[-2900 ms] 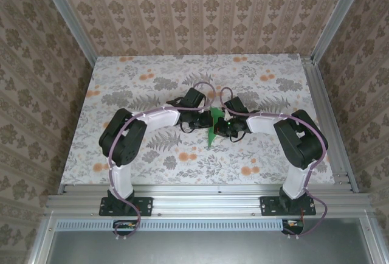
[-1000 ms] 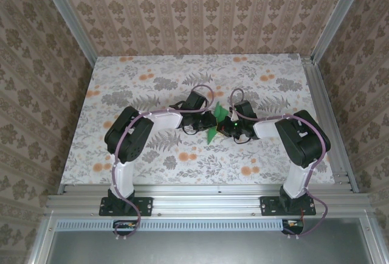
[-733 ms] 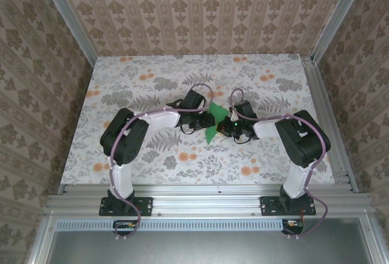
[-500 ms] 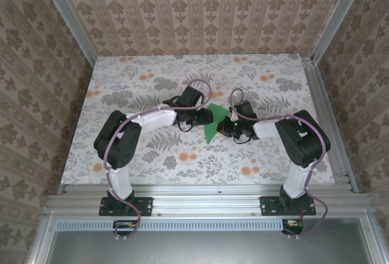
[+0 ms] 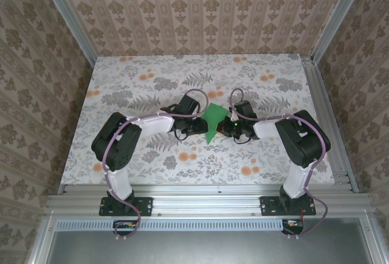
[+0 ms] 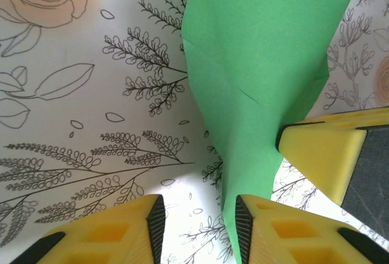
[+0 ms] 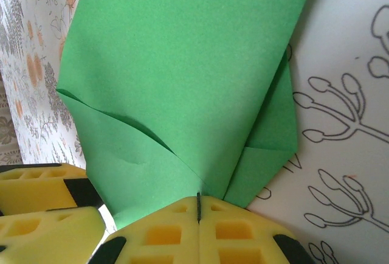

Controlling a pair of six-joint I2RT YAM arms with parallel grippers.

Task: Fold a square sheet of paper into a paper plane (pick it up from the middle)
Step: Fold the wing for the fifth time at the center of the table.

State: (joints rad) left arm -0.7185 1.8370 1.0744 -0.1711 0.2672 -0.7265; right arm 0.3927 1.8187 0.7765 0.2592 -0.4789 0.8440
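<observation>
Btm ctr of right wrist view: right gripper [image 7: 199, 202] clenched on matte green paper [image 7: 182, 75], creased, tapering; left gripper [image 6: 199, 206] released, jaws apart, over floral desk [image 6: 91, 124].

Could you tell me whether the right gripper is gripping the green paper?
Yes, the right gripper is shut, the green paper pinched between its fingers.
</observation>
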